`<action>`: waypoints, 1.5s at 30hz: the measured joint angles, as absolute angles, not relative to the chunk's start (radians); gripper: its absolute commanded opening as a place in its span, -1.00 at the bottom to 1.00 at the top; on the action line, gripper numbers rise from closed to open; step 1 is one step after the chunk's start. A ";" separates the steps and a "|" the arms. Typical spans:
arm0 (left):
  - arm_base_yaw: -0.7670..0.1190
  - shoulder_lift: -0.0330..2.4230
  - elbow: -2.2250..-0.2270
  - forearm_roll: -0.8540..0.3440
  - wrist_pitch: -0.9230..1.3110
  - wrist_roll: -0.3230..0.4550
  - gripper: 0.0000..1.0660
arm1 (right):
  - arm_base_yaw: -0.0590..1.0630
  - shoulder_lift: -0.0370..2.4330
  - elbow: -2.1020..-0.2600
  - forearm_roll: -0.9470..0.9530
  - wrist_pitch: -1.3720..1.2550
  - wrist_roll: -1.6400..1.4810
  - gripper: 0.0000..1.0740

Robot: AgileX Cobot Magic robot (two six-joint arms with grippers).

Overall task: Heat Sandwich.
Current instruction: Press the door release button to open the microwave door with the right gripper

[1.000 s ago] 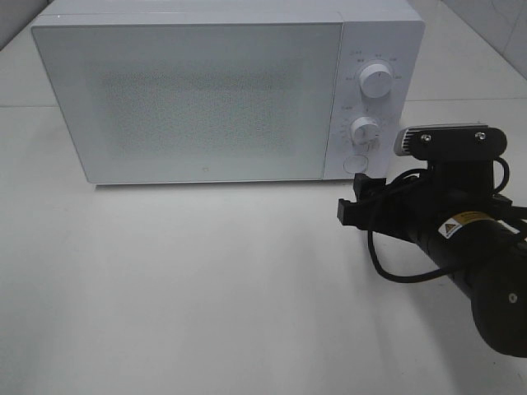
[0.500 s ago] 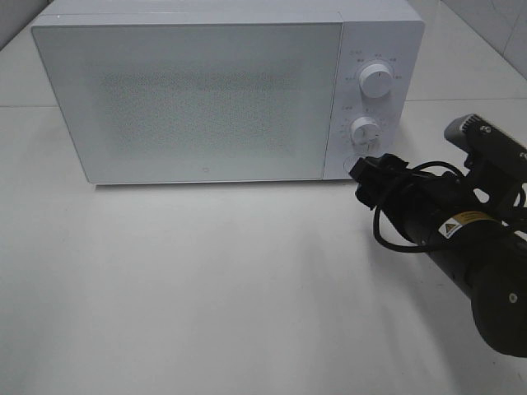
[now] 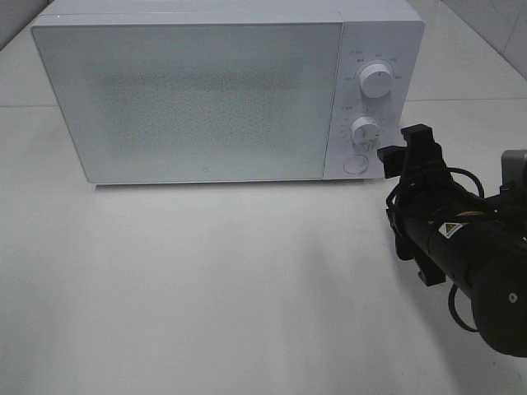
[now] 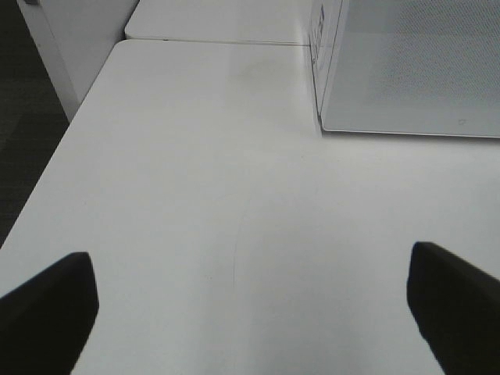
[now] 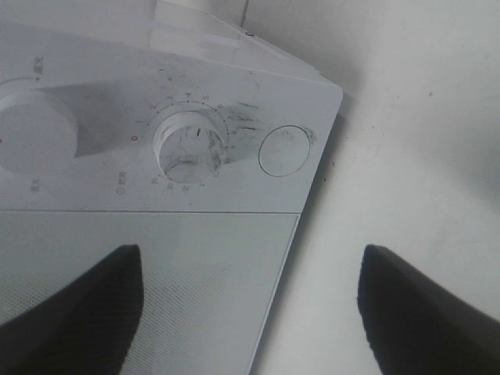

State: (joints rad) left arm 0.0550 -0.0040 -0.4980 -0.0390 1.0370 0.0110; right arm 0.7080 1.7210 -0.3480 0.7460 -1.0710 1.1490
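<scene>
The sandwich is out of view in every frame. A white microwave (image 3: 198, 99) stands at the back of the table with its door shut. My right gripper (image 3: 403, 152) hovers just right of the control panel, level with the round button (image 3: 356, 164), its wrist rolled onto its side. In the right wrist view it (image 5: 250, 312) is open and empty, facing the lower dial (image 5: 187, 144) and the button (image 5: 285, 150). My left gripper (image 4: 250, 312) is open over bare table, left of the microwave's corner (image 4: 328, 117).
The upper dial (image 3: 376, 81) and lower dial (image 3: 364, 130) sit on the panel right of the door. The white table (image 3: 206, 288) stretches in front of the microwave. Its left edge (image 4: 47, 180) drops to a dark floor.
The right arm has rolled its wrist nearly in place, turning the gripper onto its side. Nothing else has moved.
</scene>
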 measured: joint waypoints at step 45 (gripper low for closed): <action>0.055 -0.004 -0.498 -0.039 1.037 0.011 0.90 | 0.533 1.857 -0.500 0.549 -0.931 1.437 -0.99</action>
